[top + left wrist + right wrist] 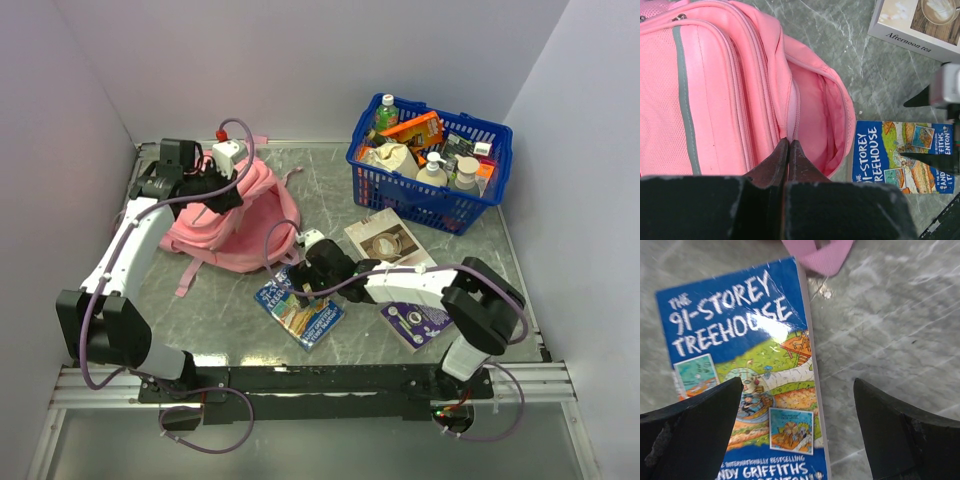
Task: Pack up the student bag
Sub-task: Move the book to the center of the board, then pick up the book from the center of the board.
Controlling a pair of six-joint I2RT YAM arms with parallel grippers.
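The right gripper point(303, 272) hangs with its black fingers spread wide over the blue paperback "The 91-Storey Treehouse" point(300, 312), which lies flat on the grey marbled table point(200, 320); the right wrist view cuts off the book's near end. To the right, a purple book point(415, 322) is half hidden beneath the right arm; just beyond it lies a white book titled "Afternoon tea" point(388, 240). Far left sits the pink fabric backpack point(235, 225), unzipped; the left wrist and top external views show its pink lining, the depths out of sight. The left gripper point(788, 160) is pressed together at that mouth's rim; whether it pinches fabric is unclear. Far right, a blue plastic basket point(430, 200) holds bottles and packets, mostly overlapping.
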